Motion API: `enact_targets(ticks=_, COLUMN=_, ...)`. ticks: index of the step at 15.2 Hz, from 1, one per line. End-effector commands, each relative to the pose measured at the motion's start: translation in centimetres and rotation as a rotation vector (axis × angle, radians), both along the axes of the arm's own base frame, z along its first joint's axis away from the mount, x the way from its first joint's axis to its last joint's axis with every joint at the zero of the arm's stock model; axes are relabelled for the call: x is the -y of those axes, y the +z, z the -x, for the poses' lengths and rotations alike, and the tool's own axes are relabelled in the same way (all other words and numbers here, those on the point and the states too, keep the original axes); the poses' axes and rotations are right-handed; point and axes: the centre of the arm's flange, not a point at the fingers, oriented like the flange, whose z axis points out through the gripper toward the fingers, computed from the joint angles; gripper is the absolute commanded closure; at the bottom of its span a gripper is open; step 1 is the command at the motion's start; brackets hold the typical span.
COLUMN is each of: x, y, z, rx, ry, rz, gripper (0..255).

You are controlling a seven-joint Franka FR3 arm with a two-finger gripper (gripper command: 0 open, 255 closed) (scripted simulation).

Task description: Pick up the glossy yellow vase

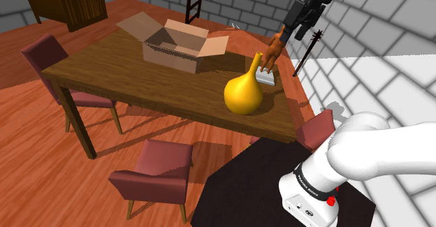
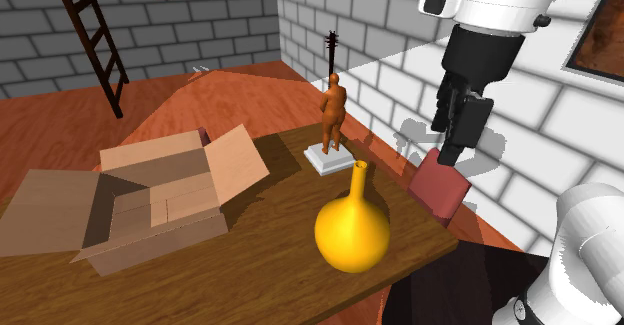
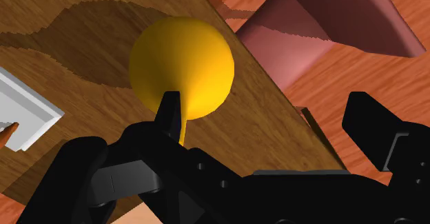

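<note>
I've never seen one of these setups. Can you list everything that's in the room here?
vase: one, glossy yellow, on the table near its edge
cardboard box: one, brown, flaps open, on the table
figurine: one, orange, on a white base on the table
table: one, brown wood
chairs: four, dark red, around the table
spiked club: one, dark, by the brick wall
arm: one, white
pincer: one, black, open, in the air above the vase
</note>
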Motion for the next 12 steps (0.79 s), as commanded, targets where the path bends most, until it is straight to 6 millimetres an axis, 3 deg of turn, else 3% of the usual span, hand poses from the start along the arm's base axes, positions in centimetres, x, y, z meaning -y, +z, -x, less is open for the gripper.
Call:
enact_targets(ticks=1, x=0.0, y=0.0, z=0.0, rx=0.000, ry=0.000, rz=0.000, gripper=0)
enact_targets(ticks=12, x=5.5, y=-8.9, z=-8.8, rx=0.082, ry=0.034, rz=0.019, gripper=0)
